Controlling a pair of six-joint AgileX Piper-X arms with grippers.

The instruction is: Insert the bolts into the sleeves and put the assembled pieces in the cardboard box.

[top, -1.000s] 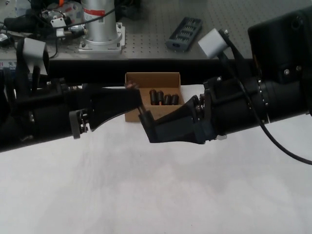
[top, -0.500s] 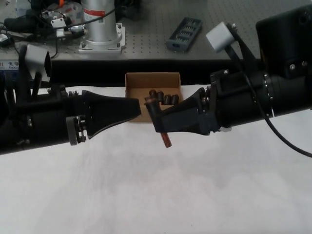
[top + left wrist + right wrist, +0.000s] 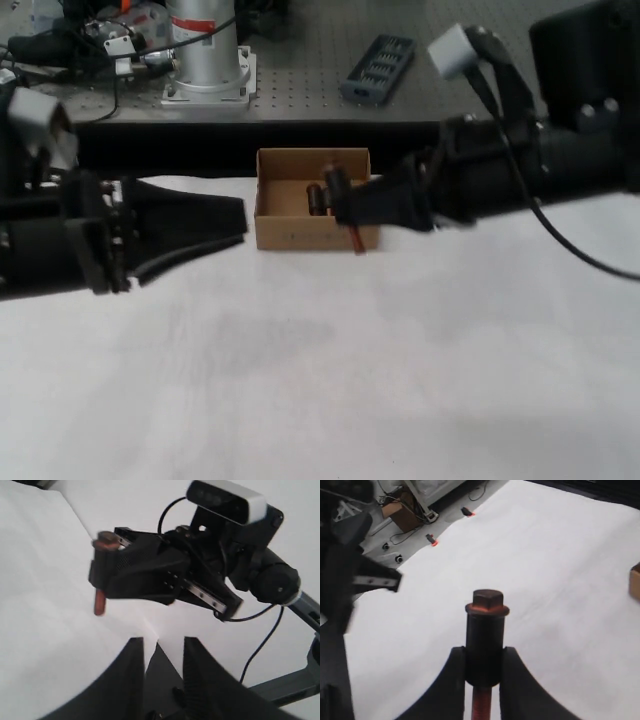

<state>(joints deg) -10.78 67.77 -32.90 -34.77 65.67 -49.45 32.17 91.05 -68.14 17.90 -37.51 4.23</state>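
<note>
At the left, the left gripper (image 3: 243,222) is held high over the white cloth (image 3: 320,380) on the desk, pointing toward the middle. In its own wrist view its two fingers (image 3: 131,665) stand apart with nothing between them. It is well apart from the box (image 3: 300,238), which sits on the cloth at mid-desk with its top open and a few dark assembled pieces (image 3: 314,198) lying inside. From the right, the right gripper (image 3: 342,208) comes in at the box's right half, its fingers clenched on a dark sleeve (image 3: 485,645) with a copper-coloured bolt (image 3: 487,601) through it. The piece's long axis is roughly upright. The hexagonal head is uppermost, its flange resting on the sleeve's top, and the threaded end (image 3: 357,241) sticks out below the fingers and points down. From the high view the piece leans a little, its threaded tip showing against the box's front wall. Whether it hangs over the box's inside or just in front of that wall is hard to tell from this angle. In the left wrist view the same piece (image 3: 99,602) stands near vertical in the right gripper's tips, clear of the cloth.
</note>
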